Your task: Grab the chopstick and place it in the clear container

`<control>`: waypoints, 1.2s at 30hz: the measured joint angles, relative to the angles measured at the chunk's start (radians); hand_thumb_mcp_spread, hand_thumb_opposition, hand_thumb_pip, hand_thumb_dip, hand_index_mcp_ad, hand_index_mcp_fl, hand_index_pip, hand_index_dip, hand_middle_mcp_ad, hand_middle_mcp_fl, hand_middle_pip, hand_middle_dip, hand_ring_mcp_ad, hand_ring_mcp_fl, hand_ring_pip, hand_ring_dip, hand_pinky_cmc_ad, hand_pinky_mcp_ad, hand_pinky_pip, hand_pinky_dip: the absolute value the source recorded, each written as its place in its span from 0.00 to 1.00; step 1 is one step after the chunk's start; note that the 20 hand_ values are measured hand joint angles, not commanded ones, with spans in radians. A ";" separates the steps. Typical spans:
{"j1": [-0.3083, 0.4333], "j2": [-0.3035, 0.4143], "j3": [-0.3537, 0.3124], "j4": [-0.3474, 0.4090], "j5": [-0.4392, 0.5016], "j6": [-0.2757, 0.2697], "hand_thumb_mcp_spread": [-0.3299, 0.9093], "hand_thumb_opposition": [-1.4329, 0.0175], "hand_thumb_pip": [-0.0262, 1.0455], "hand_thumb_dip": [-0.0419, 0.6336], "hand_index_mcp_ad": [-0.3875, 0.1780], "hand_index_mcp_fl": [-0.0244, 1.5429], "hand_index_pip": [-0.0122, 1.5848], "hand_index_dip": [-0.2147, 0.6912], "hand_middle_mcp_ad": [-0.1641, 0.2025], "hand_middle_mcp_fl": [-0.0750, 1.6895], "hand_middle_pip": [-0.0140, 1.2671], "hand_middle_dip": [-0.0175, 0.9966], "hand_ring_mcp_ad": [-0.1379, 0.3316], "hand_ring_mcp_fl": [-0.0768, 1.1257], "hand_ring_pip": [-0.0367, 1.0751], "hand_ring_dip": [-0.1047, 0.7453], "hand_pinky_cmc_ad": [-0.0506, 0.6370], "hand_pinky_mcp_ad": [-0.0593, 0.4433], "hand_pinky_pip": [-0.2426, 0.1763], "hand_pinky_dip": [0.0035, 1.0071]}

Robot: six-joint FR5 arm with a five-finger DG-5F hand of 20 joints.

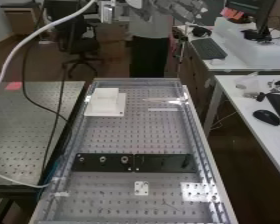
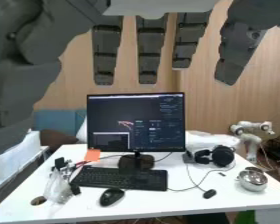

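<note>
Fingers [image 2: 150, 50] straight, the hand [image 1: 179, 7] hangs clear of the bench [image 1: 144, 135].

white block [image 1: 105, 104], black plates [image 1: 160, 163], dotted grey bench [image 1: 147, 137]

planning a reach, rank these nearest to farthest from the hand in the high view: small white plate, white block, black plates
1. white block, far end, view's left
2. black plates, across the bench
3. small white plate, nearer the camera

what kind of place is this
Probably a robotics lab: the perforated bench top, the robot's dark grey hand and a desk with a monitor suggest so.
</note>
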 joint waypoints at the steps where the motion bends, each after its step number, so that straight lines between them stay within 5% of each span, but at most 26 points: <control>1: -0.006 0.005 0.001 -0.006 -0.010 -0.003 0.42 0.52 0.45 0.20 0.27 0.21 0.03 0.62 0.51 0.18 0.09 0.35 0.55 0.09 0.13 0.38 0.82 0.87 0.36 0.23; 9: -0.047 0.031 -0.003 -0.013 -0.085 0.031 0.41 0.53 0.46 0.19 0.27 0.11 0.03 0.58 0.52 0.15 0.10 0.34 0.55 0.08 0.14 0.36 0.82 0.90 0.40 0.19; 15: -0.074 0.055 -0.021 -0.001 -0.114 0.047 0.41 0.53 0.47 0.18 0.27 0.11 0.04 0.54 0.52 0.15 0.10 0.34 0.54 0.08 0.14 0.36 0.84 0.90 0.61 0.17; 21: -0.082 0.067 -0.037 0.031 -0.113 0.038 0.41 0.52 0.56 0.19 0.26 0.07 0.05 0.54 0.51 0.15 0.10 0.34 0.55 0.09 0.13 0.36 0.84 0.91 0.70 0.17; 36: -0.085 0.051 0.000 0.033 -0.113 0.043 0.41 0.52 0.50 0.20 0.27 0.11 0.05 0.54 0.52 0.15 0.10 0.34 0.55 0.09 0.13 0.36 0.84 0.93 0.73 0.16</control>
